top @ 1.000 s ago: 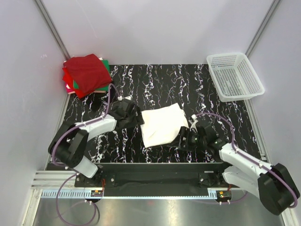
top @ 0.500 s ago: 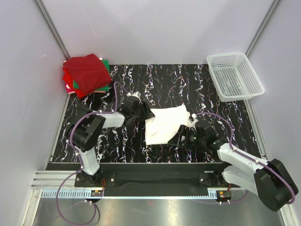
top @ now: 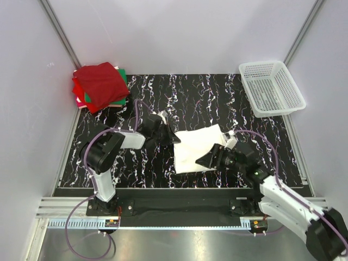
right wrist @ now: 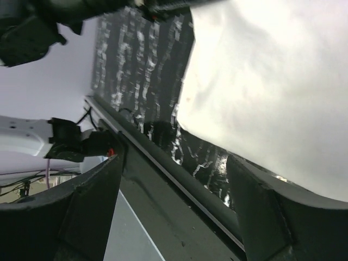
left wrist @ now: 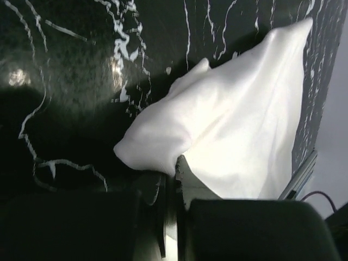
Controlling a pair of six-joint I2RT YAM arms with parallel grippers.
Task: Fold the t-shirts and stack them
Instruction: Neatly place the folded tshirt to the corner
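1. With closed left pincer (left wrist: 173, 179), pinches corner of plain white cotton t-shirt (top: 198, 148), likely to pull a fold.
2. Holds right pincer (top: 202, 161) wide open, empty, at shirt's near edge.
3. Lies mid black marbled tabletop (top: 217, 98), well apart from folded red-and-green t-shirt stack (top: 100, 84).

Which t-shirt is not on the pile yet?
The white t-shirt, alone in the middle of the table, with the left gripper pinching its edge. The red and green ones lie stacked in the far left corner.

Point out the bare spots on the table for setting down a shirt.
Free: the far strip of table between the stack of shirts and the basket. Crowded: the middle, around the white shirt, left tool and right tool.
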